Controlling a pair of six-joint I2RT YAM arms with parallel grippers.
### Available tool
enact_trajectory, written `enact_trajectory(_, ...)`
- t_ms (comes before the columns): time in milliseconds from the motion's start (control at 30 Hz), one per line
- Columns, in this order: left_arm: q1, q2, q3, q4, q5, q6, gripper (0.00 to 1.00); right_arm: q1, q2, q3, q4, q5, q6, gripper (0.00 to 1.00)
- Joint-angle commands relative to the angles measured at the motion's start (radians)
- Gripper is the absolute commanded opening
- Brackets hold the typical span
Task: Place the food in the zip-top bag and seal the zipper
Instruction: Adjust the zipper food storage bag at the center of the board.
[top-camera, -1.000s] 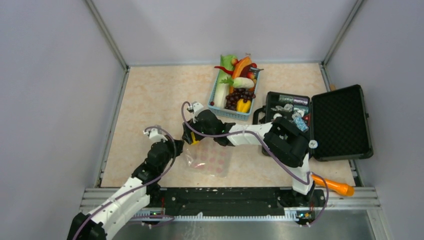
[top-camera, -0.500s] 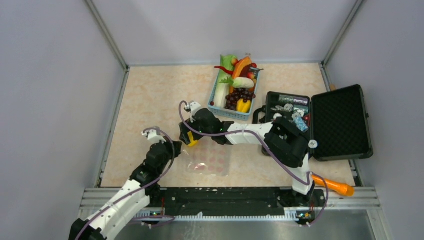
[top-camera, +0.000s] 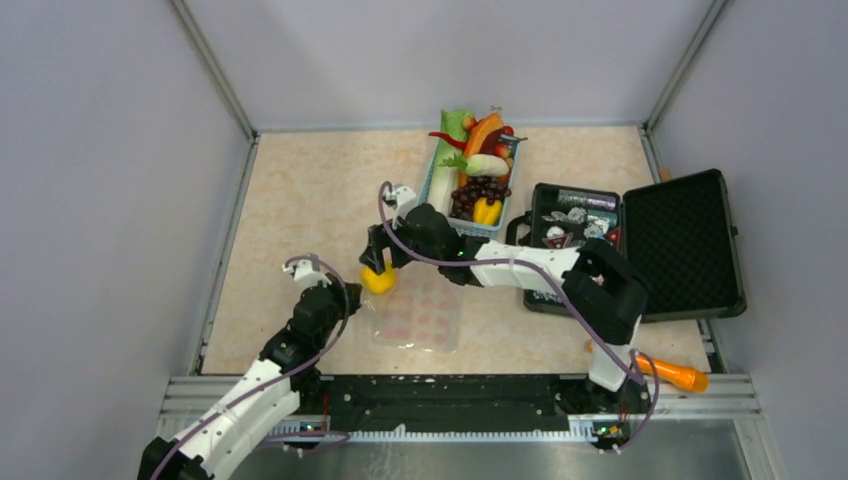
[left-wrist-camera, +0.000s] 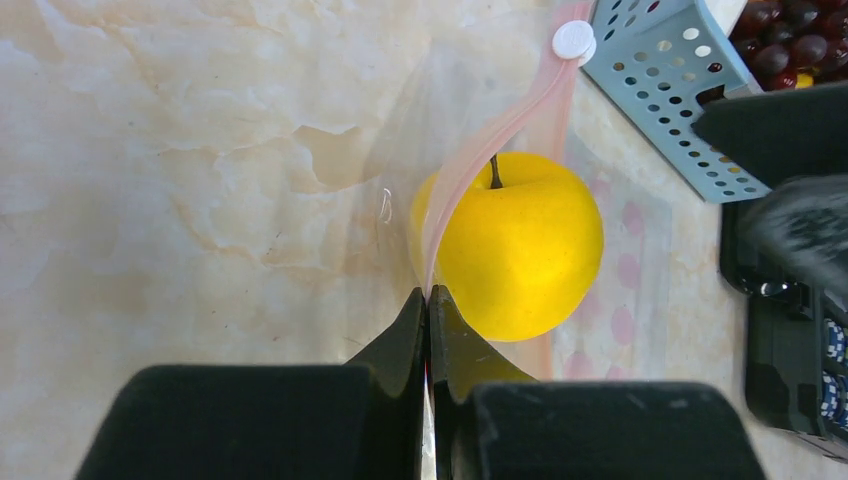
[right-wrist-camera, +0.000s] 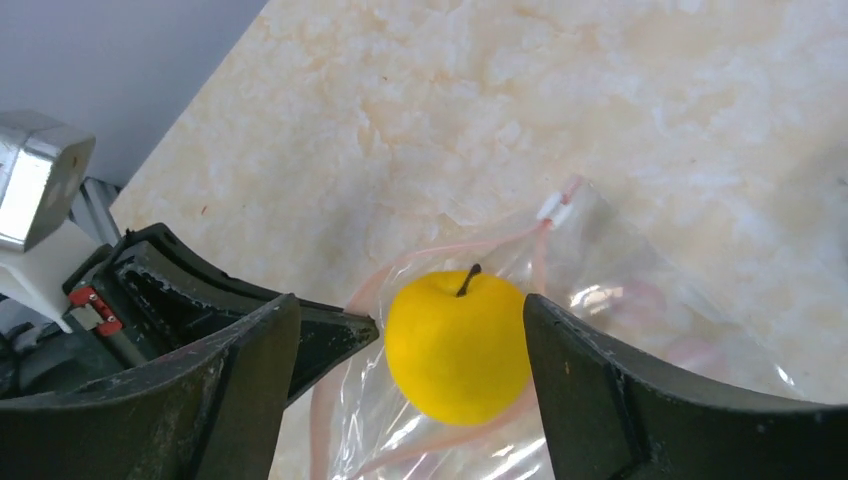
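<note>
One yellow fruit (left-wrist-camera: 515, 245), seemingly inside one bag (top-camera: 425, 320).

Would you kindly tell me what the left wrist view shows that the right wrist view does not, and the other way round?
Only the left wrist view: a corner of the blue basket with dark grapes inside. Only the right wrist view: the grey wall. Both share: the yellow apple at the mouth of the zip-top bag, the pink zipper, the left tool shut on the bag's edge, the right tool, and the marble table.
</note>
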Motion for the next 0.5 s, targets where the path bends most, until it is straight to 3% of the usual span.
enact_trajectory(0, 0.007, 0.000, 0.019, -0.009, -0.016, 0.005, 0.00, -0.052, -0.115, -0.116, 0.066, 0.070, 0.135, 0.75)
enact_trajectory(167, 0.009, 0.002, 0.019, -0.009, -0.017, 0.006, 0.00, -0.090, -0.130, -0.250, 0.154, 0.016, 0.258, 0.61)
enact_trajectory(367, 0.009, 0.008, 0.022, -0.008, -0.017, 0.006, 0.00, -0.090, -0.033, -0.197, 0.122, -0.021, 0.282, 0.45)
enact_trajectory(467, 0.008, 0.009, 0.024, -0.007, -0.015, 0.007, 0.00, -0.091, 0.009, -0.188, 0.121, -0.032, 0.294, 0.43)
